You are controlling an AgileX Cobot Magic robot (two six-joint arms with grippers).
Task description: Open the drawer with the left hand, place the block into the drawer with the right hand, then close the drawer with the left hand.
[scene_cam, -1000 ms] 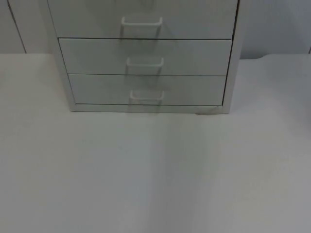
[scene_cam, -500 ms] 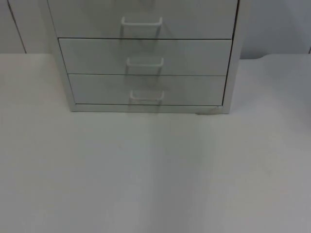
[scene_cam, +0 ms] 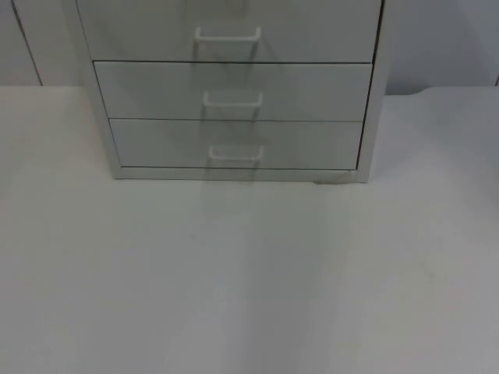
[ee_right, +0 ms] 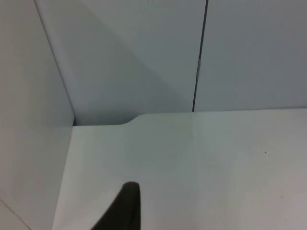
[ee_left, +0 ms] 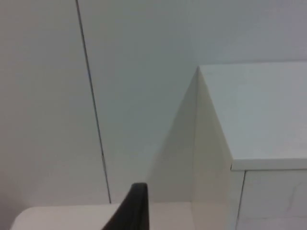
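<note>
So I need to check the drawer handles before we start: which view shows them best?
The top view: three shut drawer fronts face it, each with a white handle, lowest handle. The left wrist view catches the cabinet top and corner; the right wrist view, its side wall.

Drawer cabinet [scene_cam: 234, 89] on white table [scene_cam: 234, 273]

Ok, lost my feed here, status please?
Left fingertip beside cabinet, right fingertip over table, both moving. All three drawers shut, bottom handle untouched. Nothing in front.
</note>
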